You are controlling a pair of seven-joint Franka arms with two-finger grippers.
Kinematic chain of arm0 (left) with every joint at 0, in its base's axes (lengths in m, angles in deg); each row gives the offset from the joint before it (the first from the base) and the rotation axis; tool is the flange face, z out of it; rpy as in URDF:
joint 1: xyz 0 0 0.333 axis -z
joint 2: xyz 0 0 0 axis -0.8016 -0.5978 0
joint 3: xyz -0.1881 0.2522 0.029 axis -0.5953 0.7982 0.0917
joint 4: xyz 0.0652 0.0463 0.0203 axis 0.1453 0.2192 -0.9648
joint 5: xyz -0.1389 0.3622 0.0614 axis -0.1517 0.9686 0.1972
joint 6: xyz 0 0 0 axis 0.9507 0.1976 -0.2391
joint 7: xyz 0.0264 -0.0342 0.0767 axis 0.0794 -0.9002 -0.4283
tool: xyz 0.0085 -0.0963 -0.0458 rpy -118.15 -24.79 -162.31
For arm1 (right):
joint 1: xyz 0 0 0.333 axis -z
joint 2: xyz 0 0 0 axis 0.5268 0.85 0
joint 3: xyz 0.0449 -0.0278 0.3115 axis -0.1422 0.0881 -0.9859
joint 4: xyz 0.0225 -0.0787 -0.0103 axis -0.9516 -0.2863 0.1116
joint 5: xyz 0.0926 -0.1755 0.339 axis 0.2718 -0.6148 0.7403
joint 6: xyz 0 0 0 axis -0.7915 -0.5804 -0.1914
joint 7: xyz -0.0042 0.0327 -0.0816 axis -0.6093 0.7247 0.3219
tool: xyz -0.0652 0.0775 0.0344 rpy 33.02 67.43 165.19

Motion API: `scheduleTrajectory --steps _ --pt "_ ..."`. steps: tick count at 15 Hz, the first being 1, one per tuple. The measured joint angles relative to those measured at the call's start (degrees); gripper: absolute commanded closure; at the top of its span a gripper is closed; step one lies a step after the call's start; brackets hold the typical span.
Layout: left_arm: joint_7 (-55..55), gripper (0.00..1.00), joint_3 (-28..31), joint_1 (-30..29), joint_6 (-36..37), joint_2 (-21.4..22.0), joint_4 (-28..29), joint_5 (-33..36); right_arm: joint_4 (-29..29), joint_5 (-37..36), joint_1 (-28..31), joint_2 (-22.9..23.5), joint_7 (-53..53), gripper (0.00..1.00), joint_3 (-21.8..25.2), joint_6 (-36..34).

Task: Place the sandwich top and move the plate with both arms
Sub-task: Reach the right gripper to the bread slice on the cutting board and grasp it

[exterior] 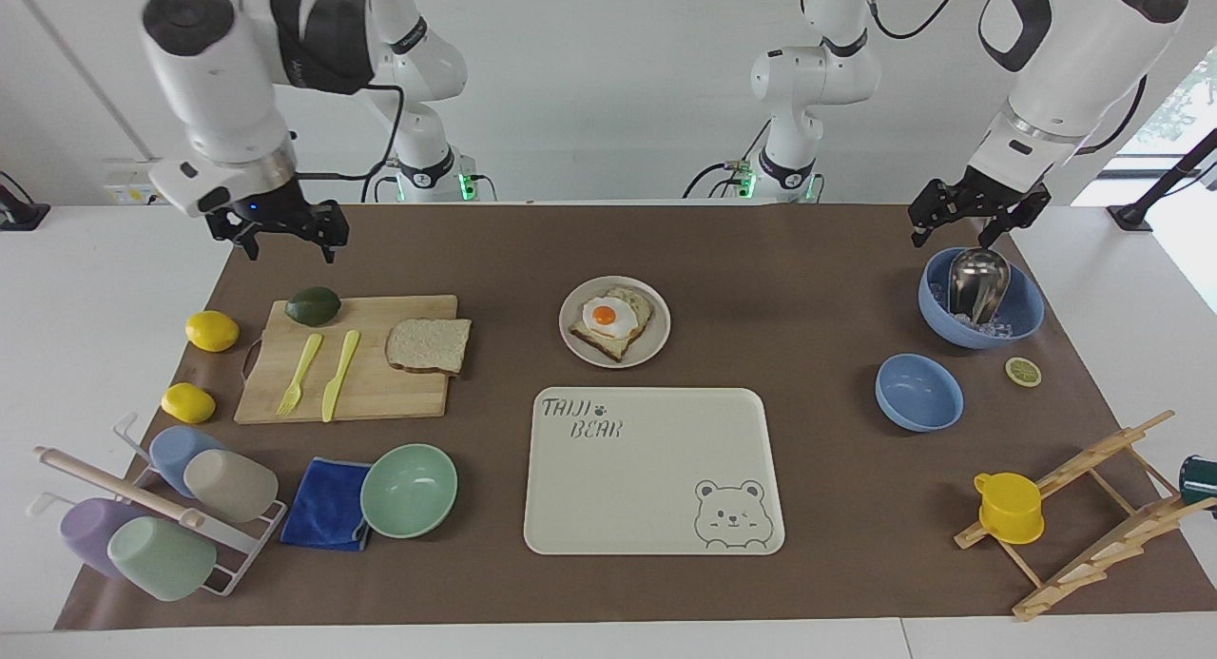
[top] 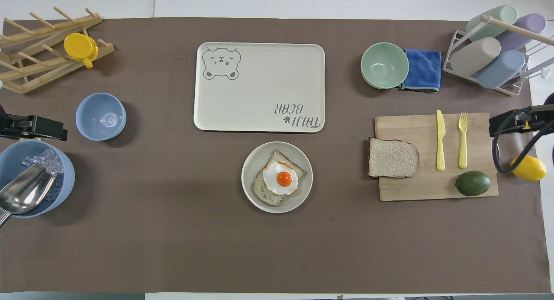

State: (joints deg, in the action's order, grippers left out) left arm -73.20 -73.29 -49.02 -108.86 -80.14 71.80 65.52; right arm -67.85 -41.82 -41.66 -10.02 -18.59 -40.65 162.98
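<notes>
The sandwich top [exterior: 428, 345], a plain bread slice, lies on the wooden cutting board [exterior: 380, 397] at its end toward the table's middle; it also shows in the overhead view [top: 393, 157]. The round beige plate [exterior: 661, 328] sits mid-table and carries a toast slice topped with a fried egg [exterior: 608, 321]; the plate also shows in the overhead view [top: 249, 179]. My right gripper [exterior: 290, 245] hangs open and empty in the air beside the board's avocado end [top: 515, 122]. My left gripper [exterior: 960, 231] waits open over the big blue bowl [exterior: 1022, 312].
A cream bear tray [exterior: 656, 469] lies just farther from the robots than the plate. On the board are an avocado [exterior: 313, 305], a yellow fork [exterior: 299, 374] and knife [exterior: 338, 376]. Two lemons [exterior: 211, 330], a green bowl [exterior: 409, 490], a cup rack [exterior: 162, 516], a small blue bowl [exterior: 918, 391] and a wooden rack [exterior: 1093, 516] surround them.
</notes>
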Motion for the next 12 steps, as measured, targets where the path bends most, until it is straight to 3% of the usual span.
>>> scheduleTrajectory --steps 4,8,12 --pt "0.00 0.00 0.00 0.00 0.00 0.00 0.00 0.00 -1.95 -4.23 -11.61 6.78 12.33 0.00 -0.77 2.33" --pt "0.00 0.00 0.00 0.00 0.00 0.00 0.00 0.00 -5.75 -4.50 -14.86 10.85 20.75 0.00 -0.61 7.93" --pt "0.00 0.00 0.00 0.00 0.00 0.00 0.00 0.00 -7.64 -9.47 -18.49 15.46 28.74 0.00 -0.65 9.00"
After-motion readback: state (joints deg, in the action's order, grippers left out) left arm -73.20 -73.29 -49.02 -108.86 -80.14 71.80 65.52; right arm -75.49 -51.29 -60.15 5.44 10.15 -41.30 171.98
